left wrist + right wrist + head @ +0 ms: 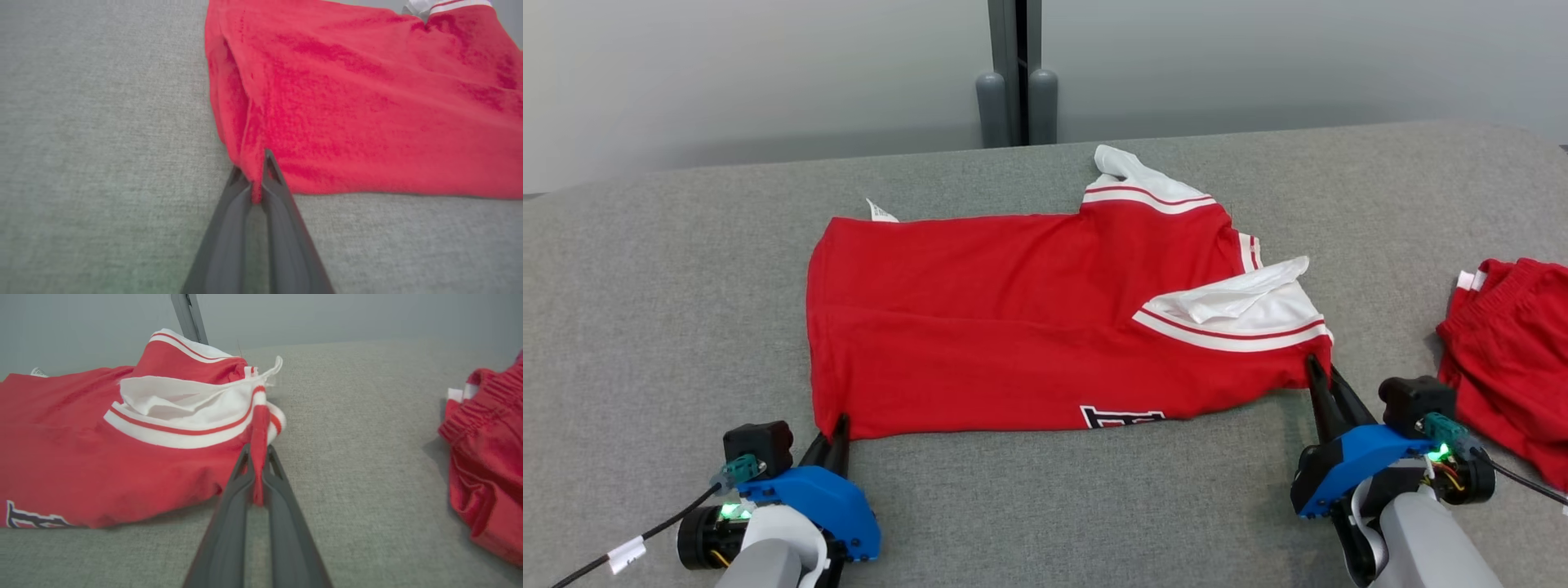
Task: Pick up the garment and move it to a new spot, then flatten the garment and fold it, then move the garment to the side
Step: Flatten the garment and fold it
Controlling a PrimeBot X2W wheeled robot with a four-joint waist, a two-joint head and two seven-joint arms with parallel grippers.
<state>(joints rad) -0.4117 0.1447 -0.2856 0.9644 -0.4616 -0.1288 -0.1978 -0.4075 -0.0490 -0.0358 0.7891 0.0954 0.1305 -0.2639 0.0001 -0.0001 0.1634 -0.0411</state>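
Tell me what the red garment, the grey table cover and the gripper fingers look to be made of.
The red garment: soft knit fabric, matte; it wrinkles and bunches where pinched. The grey table cover: matte woven or felt-like textile, going by its fine flecked grain. The gripper fingers: dark, smooth, faintly sheened, probably moulded plastic or rubber; the look leaves it open.

Red white-trimmed garment (1013, 318), spread flat, near corners pinched

Lighting, as I see it: bright, even, soft. Faint shadow along garment (1013, 327) near edge. Left wrist view blurred.
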